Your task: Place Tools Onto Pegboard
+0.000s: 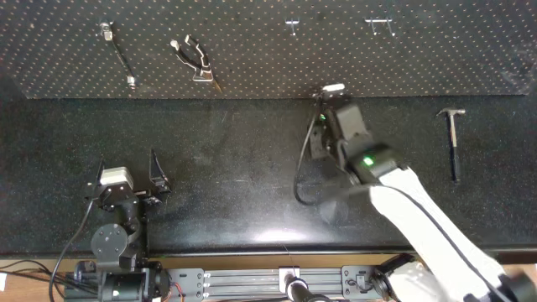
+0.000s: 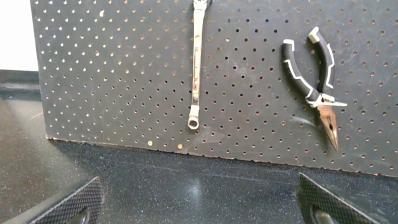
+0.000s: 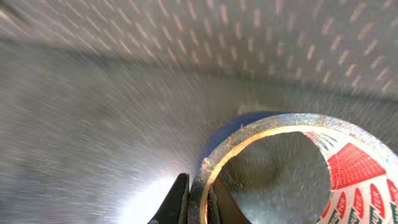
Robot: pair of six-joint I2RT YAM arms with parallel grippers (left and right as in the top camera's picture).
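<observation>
Tape roll (image 3: 249, 134) pinched in R gripper (image 3: 199, 202), at foot of pegboard (image 1: 252, 50).
R fingers (image 3: 177, 202) clamp roll's wall, one inside the ring, one outside. L gripper (image 2: 199, 205) spread wide, empty, well apart from roll, facing wrench (image 2: 196, 62) & pliers (image 2: 311, 81) hung on board. Hammer (image 1: 454, 143) flat on table (image 1: 235, 168), far right.

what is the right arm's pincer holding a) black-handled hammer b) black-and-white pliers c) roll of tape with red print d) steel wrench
c: the right pincer is clamped on the wall of the roll of tape with red print.
</observation>
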